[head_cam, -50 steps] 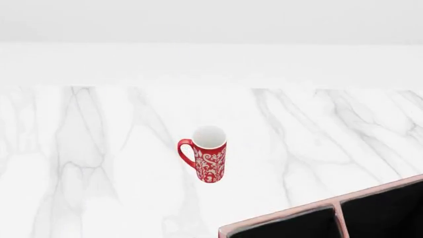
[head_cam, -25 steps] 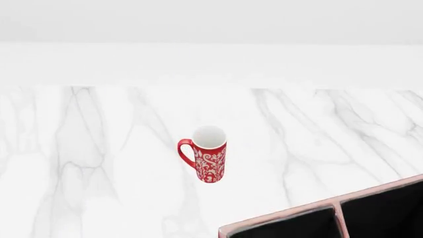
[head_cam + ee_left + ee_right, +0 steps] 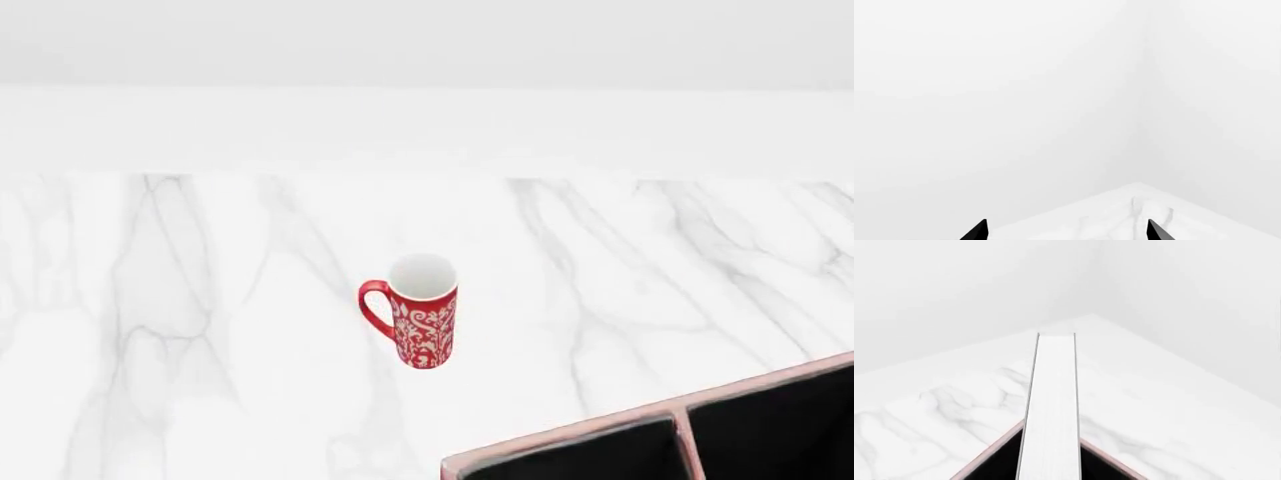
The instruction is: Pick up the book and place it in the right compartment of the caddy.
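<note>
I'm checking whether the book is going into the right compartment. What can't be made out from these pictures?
- Book: the right wrist view shows only its white page edge; it is absent from the head view.
- Right tool: in no view, so its grip cannot be confirmed.
- Caddy: cut off by the head view's lower edge; the book hides the corner in the right wrist view.
- Left tool: only two tips show.

The head camera looks forward and down from above onto the marble table (image 3: pixel 200 330), with a red mug (image 3: pixel 418 312) mid-view and a corner of the caddy (image 3: pixel 574 437) cut off at the lower right edge. The right wrist camera sits close along the white page edge of the book (image 3: pixel 1051 410), facing out over a caddy corner (image 3: pixel 991 452) and the same table toward the walls. The left wrist camera faces mostly blank wall, catching only a far table corner (image 3: pixel 1137 210).
</note>
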Motion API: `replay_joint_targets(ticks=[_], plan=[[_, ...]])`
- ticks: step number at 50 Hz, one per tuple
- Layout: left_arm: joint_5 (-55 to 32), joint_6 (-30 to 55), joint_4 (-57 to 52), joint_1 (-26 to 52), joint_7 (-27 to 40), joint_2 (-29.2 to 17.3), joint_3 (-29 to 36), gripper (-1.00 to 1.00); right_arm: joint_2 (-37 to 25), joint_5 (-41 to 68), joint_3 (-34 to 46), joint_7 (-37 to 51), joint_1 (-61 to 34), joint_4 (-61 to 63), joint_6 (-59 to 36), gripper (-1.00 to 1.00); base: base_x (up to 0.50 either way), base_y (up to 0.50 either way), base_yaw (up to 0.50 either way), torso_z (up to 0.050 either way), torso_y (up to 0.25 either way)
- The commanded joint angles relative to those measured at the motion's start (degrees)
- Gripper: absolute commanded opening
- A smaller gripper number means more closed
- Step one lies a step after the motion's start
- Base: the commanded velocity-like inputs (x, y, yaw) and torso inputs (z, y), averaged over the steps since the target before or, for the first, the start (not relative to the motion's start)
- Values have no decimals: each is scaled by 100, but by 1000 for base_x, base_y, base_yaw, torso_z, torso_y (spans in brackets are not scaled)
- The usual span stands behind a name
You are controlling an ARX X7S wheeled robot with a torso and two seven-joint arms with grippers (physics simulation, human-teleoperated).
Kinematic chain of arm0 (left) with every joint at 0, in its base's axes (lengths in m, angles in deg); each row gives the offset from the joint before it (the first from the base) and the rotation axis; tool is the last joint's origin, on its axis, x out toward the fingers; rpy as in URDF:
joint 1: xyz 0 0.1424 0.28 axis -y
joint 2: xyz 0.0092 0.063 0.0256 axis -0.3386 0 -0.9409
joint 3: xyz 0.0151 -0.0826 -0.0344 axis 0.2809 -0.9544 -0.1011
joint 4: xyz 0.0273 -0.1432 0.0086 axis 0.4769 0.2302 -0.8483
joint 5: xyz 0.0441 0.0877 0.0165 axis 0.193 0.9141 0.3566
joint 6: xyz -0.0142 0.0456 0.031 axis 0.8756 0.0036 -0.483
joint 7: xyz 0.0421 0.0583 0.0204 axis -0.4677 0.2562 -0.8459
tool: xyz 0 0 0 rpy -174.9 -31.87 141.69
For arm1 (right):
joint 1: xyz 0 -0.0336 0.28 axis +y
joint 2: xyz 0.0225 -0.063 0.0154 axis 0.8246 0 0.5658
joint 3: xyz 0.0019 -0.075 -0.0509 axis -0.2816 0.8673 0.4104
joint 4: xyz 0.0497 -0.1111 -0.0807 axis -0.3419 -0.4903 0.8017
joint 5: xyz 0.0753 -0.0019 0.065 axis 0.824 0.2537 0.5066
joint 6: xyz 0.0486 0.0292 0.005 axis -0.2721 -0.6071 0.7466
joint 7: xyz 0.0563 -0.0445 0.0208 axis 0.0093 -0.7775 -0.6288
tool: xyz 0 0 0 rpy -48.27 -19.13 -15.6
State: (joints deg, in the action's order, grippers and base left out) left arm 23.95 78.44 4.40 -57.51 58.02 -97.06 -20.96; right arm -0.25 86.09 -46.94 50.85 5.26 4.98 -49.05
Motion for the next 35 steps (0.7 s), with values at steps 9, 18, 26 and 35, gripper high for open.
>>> replay_joint_targets(ticks=[9, 18, 26, 35], plan=[[104, -55, -8, -49, -99, 130, -126, 100, 339, -915, -162, -781, 399, 105, 200, -100, 0, 0, 0, 0, 1], [93, -54, -12, -42, -87, 124, -122, 100, 467, -1269, -21, -1061, 618, 81, 368, -100, 0, 0, 0, 1, 1], [85, -60, -17, -44, -75, 136, -118, 100, 521, -1388, 122, -1169, 625, 37, 484, -100, 0, 0, 0, 0, 1], [72, -73, -23, -57, -73, 152, -132, 100, 539, -1243, 162, -1196, 575, 3, 493, -100, 0, 0, 0, 0, 1]])
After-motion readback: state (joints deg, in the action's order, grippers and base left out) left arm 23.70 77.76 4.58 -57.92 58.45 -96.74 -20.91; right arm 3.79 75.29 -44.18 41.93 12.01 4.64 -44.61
